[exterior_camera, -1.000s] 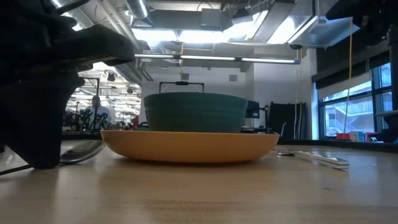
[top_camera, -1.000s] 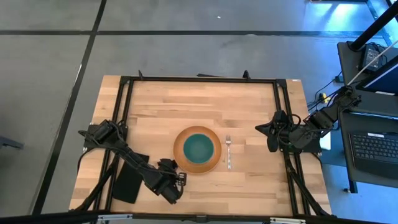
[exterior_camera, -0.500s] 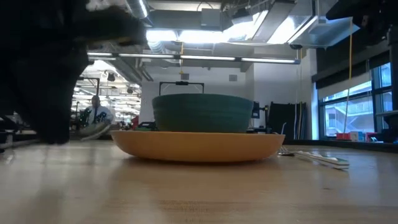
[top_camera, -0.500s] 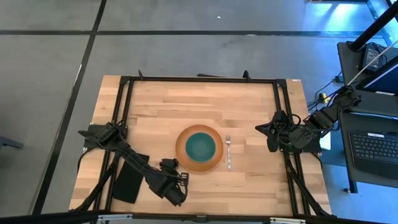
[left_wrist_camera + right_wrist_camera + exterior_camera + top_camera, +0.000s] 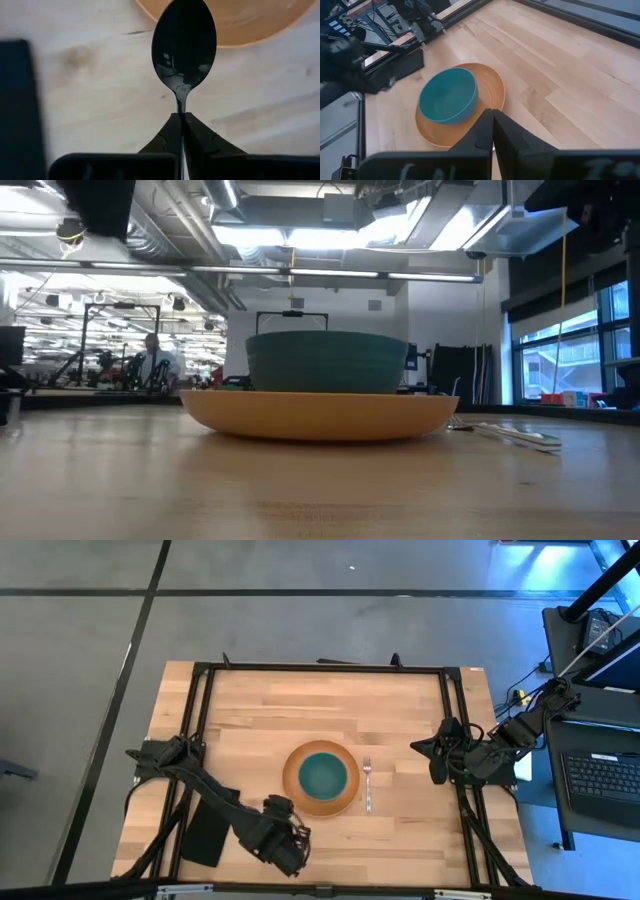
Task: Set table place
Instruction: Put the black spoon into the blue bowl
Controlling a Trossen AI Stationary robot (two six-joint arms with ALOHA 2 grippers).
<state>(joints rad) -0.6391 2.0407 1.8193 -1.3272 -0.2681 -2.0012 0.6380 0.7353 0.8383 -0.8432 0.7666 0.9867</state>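
An orange plate (image 5: 320, 802) with a teal bowl (image 5: 321, 776) in it rests on the wooden table (image 5: 300, 710), with a fork (image 5: 367, 783) lying to its right. My left gripper (image 5: 288, 840) is near the table's front edge, left of the plate, and is shut on a dark spoon (image 5: 184, 45). My right gripper (image 5: 432, 752) hovers at the table's right side, shut and empty; its wrist view (image 5: 493, 114) looks over the plate and bowl. My left gripper pinches the spoon's handle at the neck just behind the bowl (image 5: 181, 106) between its two fingers. The rest of the handle is hidden behind the fingers. The spoon's bowl sticks out past the fingertips toward the plate's rim (image 5: 225, 30), clear of the table.
A black napkin (image 5: 205, 833) lies flat at the table's front left, beside my left arm; it also shows in the left wrist view (image 5: 17, 110). A black metal frame (image 5: 320, 668) runs along the table's edges. Bare wood lies beyond the plate toward the far edge.
My left gripper has risen from the tabletop with the spoon, to the top left edge of the low view, and has shifted a little toward the near edge and the right. The spoon is now lifted clear. The plate with the bowl has slid slightly toward the right.
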